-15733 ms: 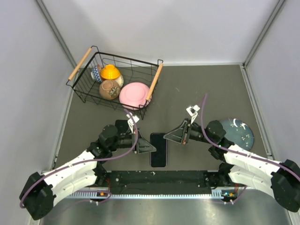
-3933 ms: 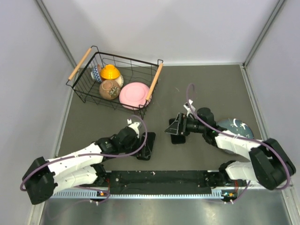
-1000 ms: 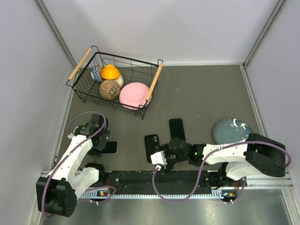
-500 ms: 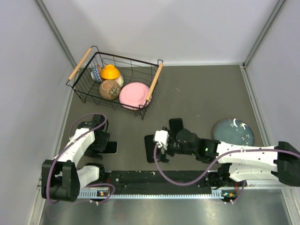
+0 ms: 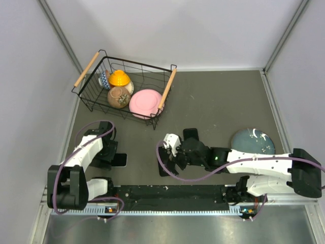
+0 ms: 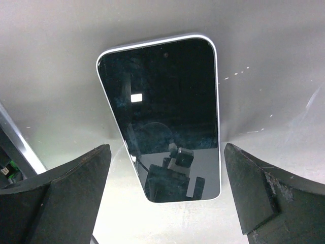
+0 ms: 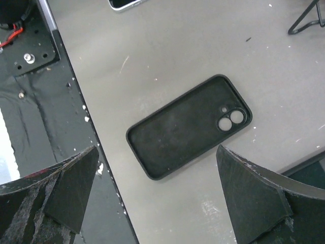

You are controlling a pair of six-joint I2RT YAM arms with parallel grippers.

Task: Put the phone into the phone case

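Observation:
The phone [image 6: 162, 117] lies flat and screen-up on the grey table, black glass with a pale rim; it also shows at the table's left [image 5: 120, 159]. My left gripper [image 6: 166, 147] hangs open just above it, one finger on each side, touching nothing. The phone case [image 7: 189, 126] is black and empty, lies open side up with its two camera holes at the far end, and is partly hidden under my arm in the top view [image 5: 162, 170]. My right gripper [image 7: 156, 150] is open above the case and holds nothing. The phone's corner [image 7: 124, 4] shows at the top of the right wrist view.
A second flat black slab [image 5: 191, 134] lies just behind my right wrist. A wire basket [image 5: 167, 89] with a pink plate [image 5: 146, 103] and small pots stands at the back left. A blue plate [image 5: 253, 141] sits on the right. The black base rail [image 5: 172, 192] runs along the near edge.
My right gripper has turned and shifted a little left and toward the near edge, over the case. The left arm has moved out to the table's left and down over the phone.

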